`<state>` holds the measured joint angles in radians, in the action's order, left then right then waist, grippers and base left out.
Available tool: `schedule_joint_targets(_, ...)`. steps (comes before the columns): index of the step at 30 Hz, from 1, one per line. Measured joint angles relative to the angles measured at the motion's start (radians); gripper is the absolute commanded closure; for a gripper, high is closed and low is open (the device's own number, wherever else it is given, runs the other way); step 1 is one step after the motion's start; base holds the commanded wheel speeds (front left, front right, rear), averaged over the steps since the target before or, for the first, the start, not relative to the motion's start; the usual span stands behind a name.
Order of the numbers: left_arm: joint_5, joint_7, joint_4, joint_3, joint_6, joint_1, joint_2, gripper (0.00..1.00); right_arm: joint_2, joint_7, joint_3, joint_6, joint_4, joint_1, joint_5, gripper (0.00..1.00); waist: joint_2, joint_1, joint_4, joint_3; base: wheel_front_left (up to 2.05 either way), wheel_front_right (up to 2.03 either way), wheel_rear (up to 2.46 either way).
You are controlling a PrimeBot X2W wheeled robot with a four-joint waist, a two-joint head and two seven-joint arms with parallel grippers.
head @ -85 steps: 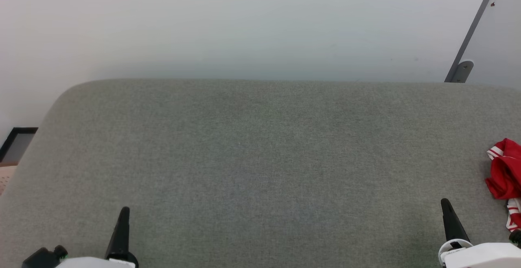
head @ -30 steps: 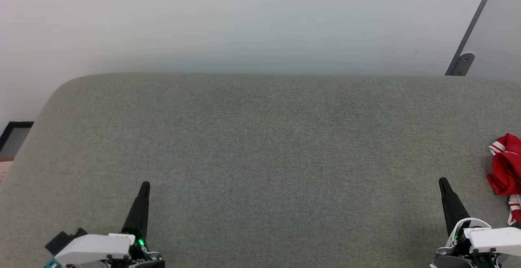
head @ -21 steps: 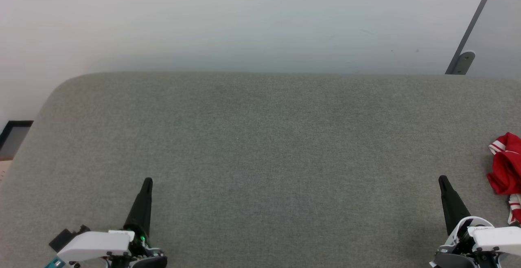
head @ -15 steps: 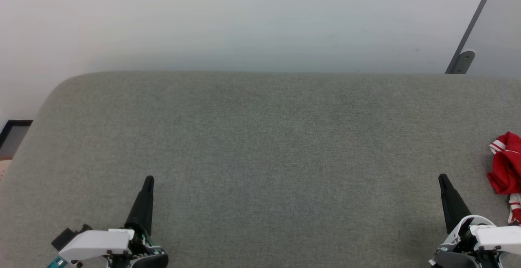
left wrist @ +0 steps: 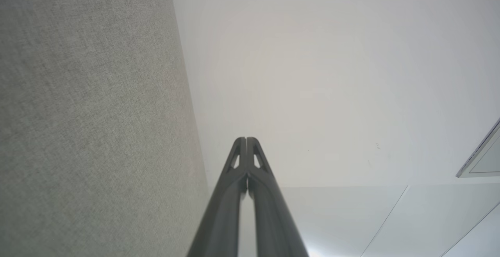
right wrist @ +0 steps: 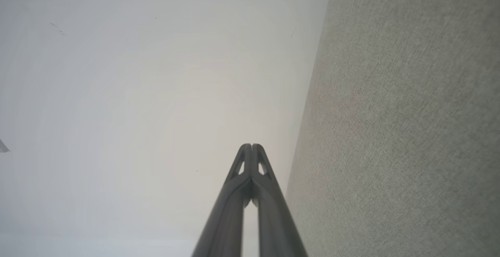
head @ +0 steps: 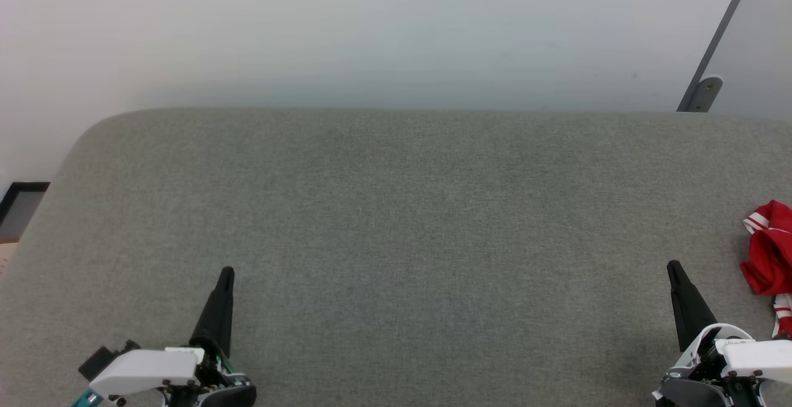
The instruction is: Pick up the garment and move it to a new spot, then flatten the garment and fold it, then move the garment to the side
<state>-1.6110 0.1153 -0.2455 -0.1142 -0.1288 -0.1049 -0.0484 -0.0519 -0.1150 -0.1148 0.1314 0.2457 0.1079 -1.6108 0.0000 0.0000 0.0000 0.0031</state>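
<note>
**Fig.** Head + wrist views. Landmark: the wide grey woven upholstered surface (head: 396, 209).

- **Garment:** bright red soft T-shirt w/ red-and-white striped trim (head: 767, 252). It lies bunched on the surface's right edge and is partly cut off by the frame. The part that shows is rumpled, not flat, and no neat fold is legible.
- **Left gripper** (head: 225, 274): over the surface's near left part. Fingers pressed together on nothing, cf. wrist view (left wrist: 246, 140).
- **Right gripper** (head: 673, 268): over the near right part, beside but apart from the shirt. Likewise clenched and empty (right wrist: 252, 146).
- **Step (judged):** fits either a heap awaiting pick-up or a shirt already put aside. The rumpling favours pick-up, but the hidden part leaves it open.
- **Next move:** any further handling needs the fingers parted first. The right gripper is nearer, and limp cloth will drape and sag.
</note>
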Motion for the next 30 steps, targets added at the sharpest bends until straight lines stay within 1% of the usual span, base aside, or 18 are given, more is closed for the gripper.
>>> schedule_joint_targets(30, 0.0, 0.0, 0.0, 0.0, 0.0, 0.0, 0.0, 1.0, 0.0, 0.0, 0.0, 0.0, 0.0, 0.0, 0.0, 1.0, 0.0, 0.0, 0.0, 0.0, 0.0, 0.0, 0.0)
